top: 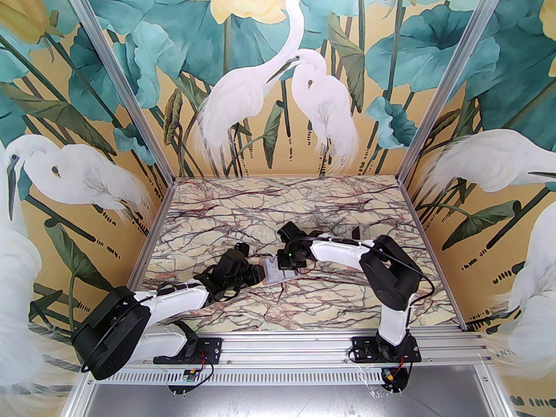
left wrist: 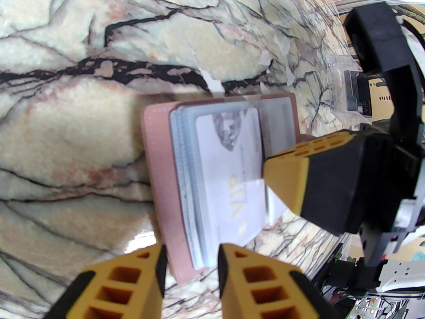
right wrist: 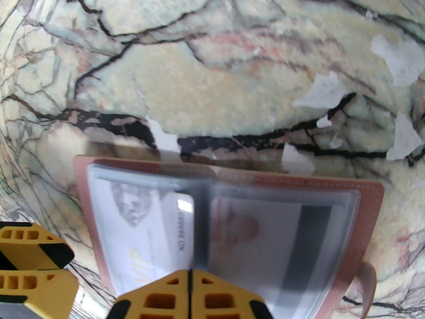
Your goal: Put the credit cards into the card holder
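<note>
We see the stitched pink card holder (right wrist: 368,194) open, clear sleeves (right wrist: 282,199) holding a glossy VIP card (right wrist: 142,238); right claw (right wrist: 189,276) closed, left claw (left wrist: 191,249) straddling its edge, grip unclear.

We look down on the whole bench (top: 243,206) from high behind its near edge, while both wrist views sit close over the open card holder (left wrist: 156,151).

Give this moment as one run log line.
card holder: open | right end effector: shut, tips at VIP card | left end effector: open at holder edge
</note>
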